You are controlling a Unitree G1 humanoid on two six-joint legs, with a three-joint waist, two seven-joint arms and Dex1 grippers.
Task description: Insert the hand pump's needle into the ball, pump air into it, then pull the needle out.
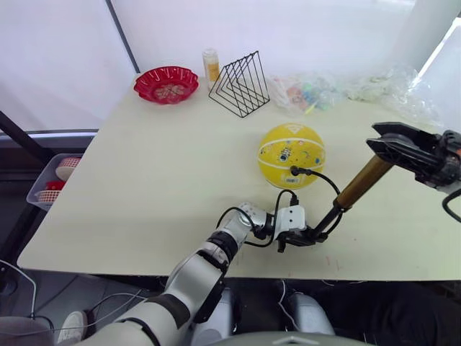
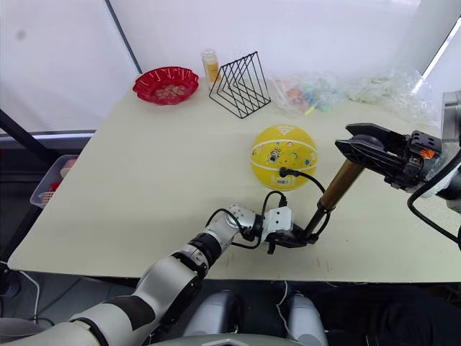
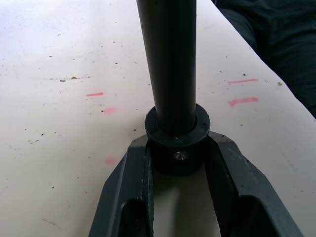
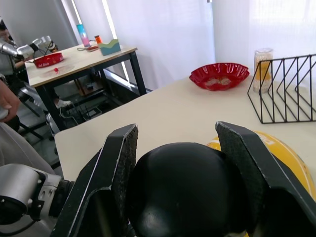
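A yellow ball [image 1: 291, 154] rests on the cream table [image 1: 144, 187]. The hand pump [image 1: 364, 182] slants from the table's front edge up to the right, its gold barrel above a black base. My left gripper [image 1: 308, 236] is shut on the pump's black base cap [image 3: 177, 140]. My right gripper [image 1: 387, 146] is shut on the pump's black handle knob [image 4: 187, 192] at the top. The thin black hose [image 1: 323, 178] curves from the base to a fitting pressed against the ball's near side; the needle itself is hidden there.
At the back of the table stand a red bowl [image 1: 166, 83], a jar [image 1: 210, 66] and a black wire rack [image 1: 240, 83]. Clear plastic bags [image 1: 338, 91] lie at the back right. A bin [image 1: 54, 179] sits below the table's left edge.
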